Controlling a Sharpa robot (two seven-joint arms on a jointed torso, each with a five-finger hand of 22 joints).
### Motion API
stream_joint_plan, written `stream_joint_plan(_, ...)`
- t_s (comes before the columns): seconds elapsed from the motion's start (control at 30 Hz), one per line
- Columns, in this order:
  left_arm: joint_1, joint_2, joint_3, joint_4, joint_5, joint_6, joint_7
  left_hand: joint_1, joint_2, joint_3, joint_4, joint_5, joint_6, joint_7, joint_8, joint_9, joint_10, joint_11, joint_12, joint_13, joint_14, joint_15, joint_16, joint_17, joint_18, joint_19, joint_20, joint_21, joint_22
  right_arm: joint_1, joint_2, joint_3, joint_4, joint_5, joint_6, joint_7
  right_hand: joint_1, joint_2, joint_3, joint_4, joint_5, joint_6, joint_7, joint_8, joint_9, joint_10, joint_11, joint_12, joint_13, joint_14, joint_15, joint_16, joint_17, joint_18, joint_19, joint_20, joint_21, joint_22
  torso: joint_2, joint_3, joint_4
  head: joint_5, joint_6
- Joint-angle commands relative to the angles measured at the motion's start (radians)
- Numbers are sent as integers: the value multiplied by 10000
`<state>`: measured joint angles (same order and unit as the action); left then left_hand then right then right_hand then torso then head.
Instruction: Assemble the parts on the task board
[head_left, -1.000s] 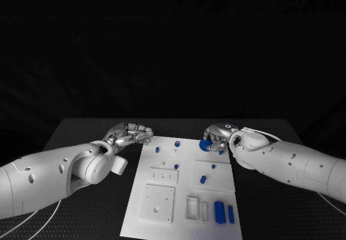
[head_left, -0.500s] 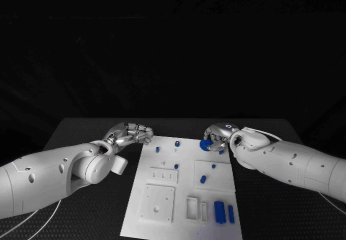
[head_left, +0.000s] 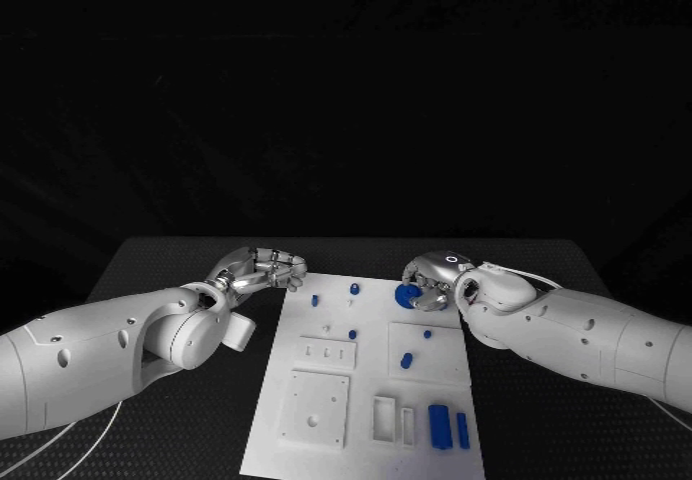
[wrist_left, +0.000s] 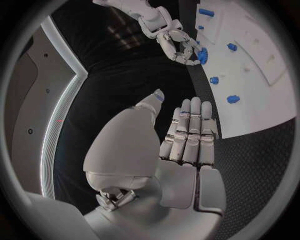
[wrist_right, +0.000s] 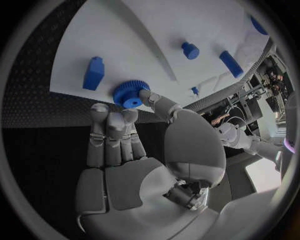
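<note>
Assembly barely begun; a blue gear is being handled at the far edge of the board.

The blue gear (head_left: 410, 294) is pinched by the right hand (head_left: 433, 279) at the far right corner of the white board (head_left: 361, 400), on or just above its surface; whether it is seated cannot be told. The left hand (head_left: 260, 270) is held just beside the board's far left corner, fingers straight and close together, nothing in them. Small blue pegs (head_left: 353, 288) are seen near the gear, and two long blue blocks (head_left: 440, 424) lie at the board's near end beside open slots, so most of the fitting is judged to remain. The board rests on the black counter (head_left: 173, 260).
</note>
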<state>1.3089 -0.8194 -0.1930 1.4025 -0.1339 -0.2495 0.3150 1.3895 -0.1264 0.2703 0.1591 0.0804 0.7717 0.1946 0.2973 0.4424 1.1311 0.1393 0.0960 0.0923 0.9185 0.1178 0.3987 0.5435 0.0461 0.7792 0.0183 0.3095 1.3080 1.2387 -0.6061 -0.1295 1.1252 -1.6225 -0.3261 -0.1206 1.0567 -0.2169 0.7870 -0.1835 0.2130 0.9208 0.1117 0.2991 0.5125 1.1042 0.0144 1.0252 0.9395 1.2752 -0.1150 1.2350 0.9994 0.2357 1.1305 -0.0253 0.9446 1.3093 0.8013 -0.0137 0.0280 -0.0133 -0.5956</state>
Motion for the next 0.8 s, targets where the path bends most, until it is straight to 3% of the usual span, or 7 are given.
stream_joint_plan(0.03, 11, 0, 9, 51, -34, 141, 62, 29, -54, 14, 58, -49, 38, 46, -35, -10, 71, 3, -54, -12, 26, 32, -51, 10, 204, -48, 21, -70, 177, 81, -53, 26, 349, -892, -248, -640, 32, -118, 74, 35, -77, 1047, -133, 15, 22, -353, -264, 62, -21, 37, -34, 17, 11, 261, 41, -24, 69, 134, -2, -3, -3, 10, 26)
stream_joint_plan(0.2, 12, -11, 9, 67, -36, 132, 61, 34, -55, 13, 60, -49, 39, 46, -35, -11, 71, 2, -57, -12, 25, 32, -53, 12, 204, -50, 21, -71, 177, 146, -93, 51, 786, -1255, -532, -920, 128, -357, 305, 274, -344, 1098, -152, 18, 24, -290, -284, 81, -93, 103, -54, -6, 25, 261, 102, -54, 77, 115, -3, 1, -1, 18, 35)
stream_joint_plan(0.47, 12, 1, 10, 77, -38, 142, 65, 39, -55, 10, 64, -48, 39, 46, -36, -13, 72, 2, -62, -13, 24, 32, -57, 14, 204, -51, 21, -71, 177, 180, -127, 57, 1581, -1911, -761, -1252, 224, -559, 469, 456, -529, 1140, -169, 21, 26, -224, -303, 91, -155, 168, -70, -14, 48, 261, 162, -84, 86, 103, -2, 1, 12, 35, 50)
stream_joint_plan(0.7, 12, -3, 10, 96, -40, 130, 64, 44, -54, 8, 68, -48, 39, 46, -37, -15, 74, 2, -66, -13, 24, 33, -60, 15, 204, -52, 22, -72, 177, 173, 219, 55, 1768, -2291, -710, -1334, 288, -682, 606, 589, -721, 1148, -173, 9, 19, -185, -308, 86, -205, 199, -73, -34, 68, 261, 192, -99, 77, 91, 4, 9, 2, 52, 89)
stream_joint_plan(0.8, 12, 37, 11, 96, -39, 161, 64, 45, -52, 7, 71, -48, 39, 47, -37, -16, 75, 2, -68, -13, 25, 33, -61, 17, 203, -52, 22, -72, 177, 134, 410, 55, 1741, -2439, -674, -1383, 321, -712, 638, 593, -757, 1144, -173, 3, 15, -177, -308, 87, -215, 205, -73, -37, 75, 261, 195, -102, 75, 90, 3, -4, 28, 27, 101)
